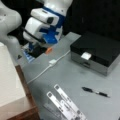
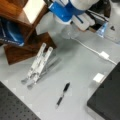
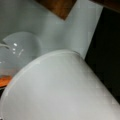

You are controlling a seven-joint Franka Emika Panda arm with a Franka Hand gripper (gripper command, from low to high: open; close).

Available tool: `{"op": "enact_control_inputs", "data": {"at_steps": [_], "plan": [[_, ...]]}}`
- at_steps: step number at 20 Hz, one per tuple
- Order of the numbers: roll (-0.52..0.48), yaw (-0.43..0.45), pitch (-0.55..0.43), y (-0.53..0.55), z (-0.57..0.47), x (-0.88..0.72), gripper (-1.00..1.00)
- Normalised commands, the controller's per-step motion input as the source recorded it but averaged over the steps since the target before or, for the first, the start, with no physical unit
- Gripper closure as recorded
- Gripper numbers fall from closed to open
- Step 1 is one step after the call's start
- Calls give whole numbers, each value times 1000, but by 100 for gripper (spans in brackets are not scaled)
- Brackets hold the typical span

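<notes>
Grey table (image 1: pixel 75 75): pincer (image 1: pixel 31 48) low at 10 o'clock in a front view, grip state cannot tell; orange object (image 1: pixel 49 50) just beside; black pen (image 1: pixel 96 92) at 4 o'clock, well apart.

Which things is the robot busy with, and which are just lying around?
Busy with: the tool, low at a front view's upper left; the orange thing beside it; the clear round thing.
Lying about: pen, white cable, folding stand, black box, wooden shelf.
</notes>
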Motion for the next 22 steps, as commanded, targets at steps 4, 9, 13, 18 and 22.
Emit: {"op": "enact_control_inputs", "data": {"at_steps": [4,9,13,18,22], "plan": [[-432,-31,367,-74,200,364,-100],[-436,3,350,-71,211,403,-100],[-410,12,321,-80,173,344,-100],[-345,-6,262,-181,149,255,-100],[-256,-10,220,-309,125,162,-100]]}}
